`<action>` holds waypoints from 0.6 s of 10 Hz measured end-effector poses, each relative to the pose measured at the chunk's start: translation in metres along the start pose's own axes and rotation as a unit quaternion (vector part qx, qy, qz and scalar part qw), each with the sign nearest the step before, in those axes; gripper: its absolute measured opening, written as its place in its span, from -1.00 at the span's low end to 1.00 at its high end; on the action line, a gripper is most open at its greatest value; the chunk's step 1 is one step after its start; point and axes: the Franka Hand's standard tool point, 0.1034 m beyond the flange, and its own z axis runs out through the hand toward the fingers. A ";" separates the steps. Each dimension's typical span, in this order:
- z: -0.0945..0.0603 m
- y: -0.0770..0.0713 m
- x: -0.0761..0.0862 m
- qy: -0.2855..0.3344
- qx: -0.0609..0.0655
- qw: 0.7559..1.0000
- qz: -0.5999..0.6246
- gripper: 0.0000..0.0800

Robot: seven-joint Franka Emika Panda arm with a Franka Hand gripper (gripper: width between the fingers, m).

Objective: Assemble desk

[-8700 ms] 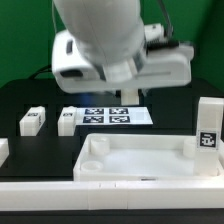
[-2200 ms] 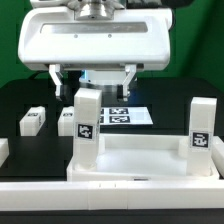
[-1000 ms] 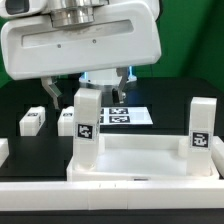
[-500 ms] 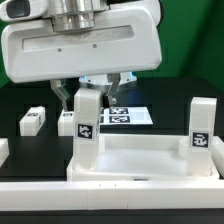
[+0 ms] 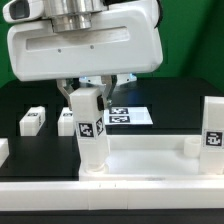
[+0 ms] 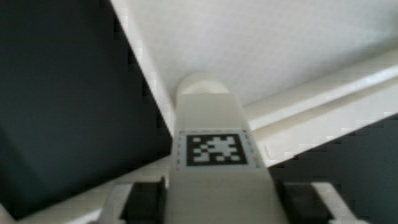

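The white desk slab [image 5: 150,158] lies at the front with its raised rim up. One square white leg [image 5: 91,135] with a black-and-white tag stands upright in the socket at the exterior view's left. My gripper [image 5: 91,95] is straight above it, and its fingers [image 5: 71,97] press on the leg's upper part from both sides. In the wrist view the tagged leg [image 6: 217,125] fills the space between the dark pads [image 6: 148,200] of the gripper [image 6: 222,200], with the slab's rim [image 6: 311,105] beyond. A second leg [image 5: 213,135] stands upright at the slab's right corner.
Two loose legs [image 5: 32,120] [image 5: 67,121] lie on the black table behind the slab at the exterior view's left. Another white part [image 5: 3,150] shows at the left edge. The marker board [image 5: 127,116] lies behind the gripped leg.
The fingers have closed in on the left leg. The slab with both legs has shifted a little to the exterior view's right, and the right leg is now nearer the frame edge.
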 end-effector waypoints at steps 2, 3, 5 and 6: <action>0.003 -0.003 0.000 0.003 0.004 0.989 0.148 -0.28; 0.003 -0.005 0.003 0.002 0.009 0.975 0.221 -0.28; 0.004 -0.009 0.001 -0.011 0.023 0.924 0.381 -0.28; 0.005 -0.013 0.000 -0.017 0.029 0.896 0.443 -0.27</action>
